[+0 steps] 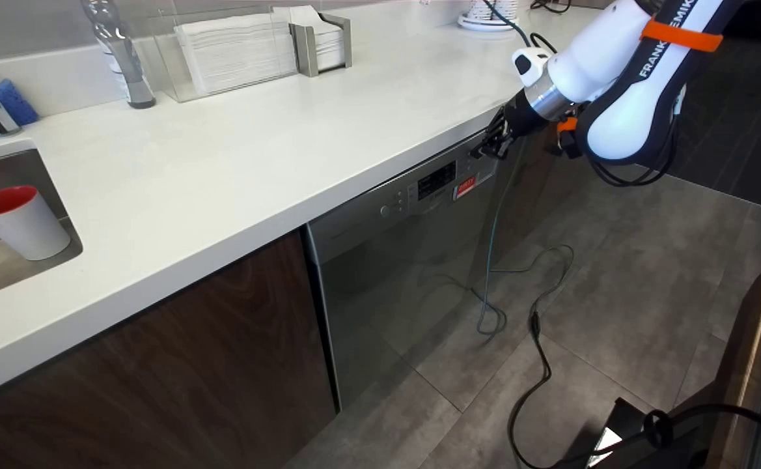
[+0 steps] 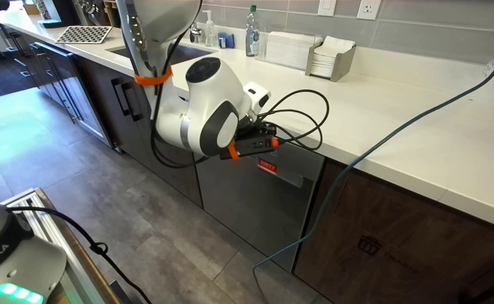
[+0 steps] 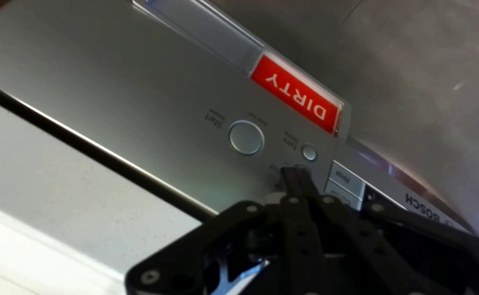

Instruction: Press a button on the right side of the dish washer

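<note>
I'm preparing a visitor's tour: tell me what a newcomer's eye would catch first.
Probably the red DIRTY label on the dish washer, just below its control buttons. Next comes the white robot arm hanging before that machine, its closed end effector at those buttons.

On the white desk [image 1: 224, 176], a green-capped clear bottle [image 2: 252, 36] stood beside stacked paper towels [image 1: 240, 55] in a transparent holder [image 1: 183, 85]; napkins [image 1: 330, 49] filled a grey holder [image 1: 304, 52]. A white cup [image 1: 28, 228] with a red interior sat in the sink [image 1: 22, 166].

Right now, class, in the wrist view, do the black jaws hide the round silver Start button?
No: the silver Start button shows whole.
</note>
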